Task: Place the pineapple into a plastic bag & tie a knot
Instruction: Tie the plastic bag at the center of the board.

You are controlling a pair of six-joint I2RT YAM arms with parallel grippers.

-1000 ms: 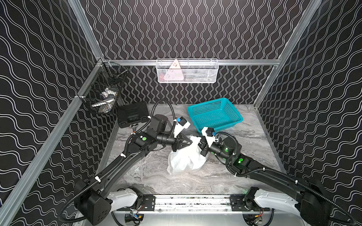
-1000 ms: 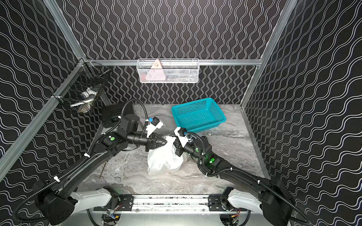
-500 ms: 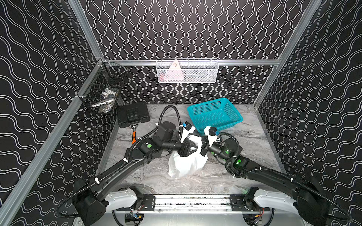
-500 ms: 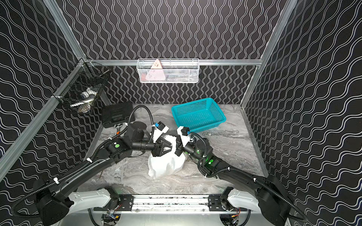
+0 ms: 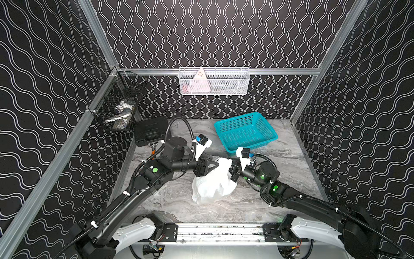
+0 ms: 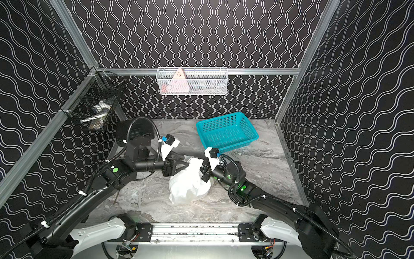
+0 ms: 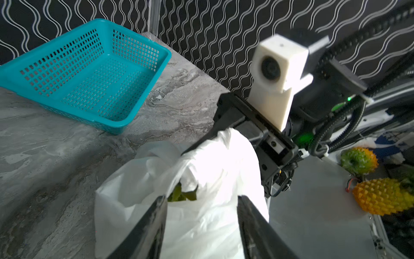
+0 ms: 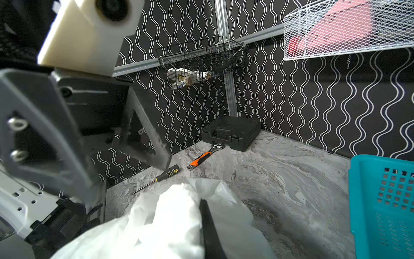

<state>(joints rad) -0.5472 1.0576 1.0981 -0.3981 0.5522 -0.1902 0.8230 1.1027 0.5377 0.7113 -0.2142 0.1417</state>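
The white crinkly plastic bag (image 5: pixel 212 183) (image 6: pixel 188 186) stands on the marble table between both arms. Green pineapple leaves (image 7: pixel 181 194) show inside its mouth; the rest of the pineapple is hidden. My left gripper (image 5: pixel 214 166) (image 7: pixel 202 198) is open at the bag's top, its jaws wide apart on either side of a fold of plastic. My right gripper (image 5: pixel 228 162) (image 8: pixel 200 203) is shut on the plastic bag's upper edge and holds it raised; in the right wrist view only one dark finger shows, with the plastic draped over the rest.
A teal perforated basket (image 5: pixel 246 132) (image 7: pixel 89 24) sits behind the bag on the right. A black tool case (image 8: pixel 230 132), a wrench (image 8: pixel 205 155) and a screwdriver (image 8: pixel 165 173) lie at the back left. Wire baskets (image 5: pixel 214 81) (image 5: pixel 118 109) hang on the walls. Yellow spiky fruits (image 7: pixel 380 197) lie off the table.
My left gripper was shut on the bag's top a second ago; it has opened and is still close to the bag. The right gripper has kept its grip.
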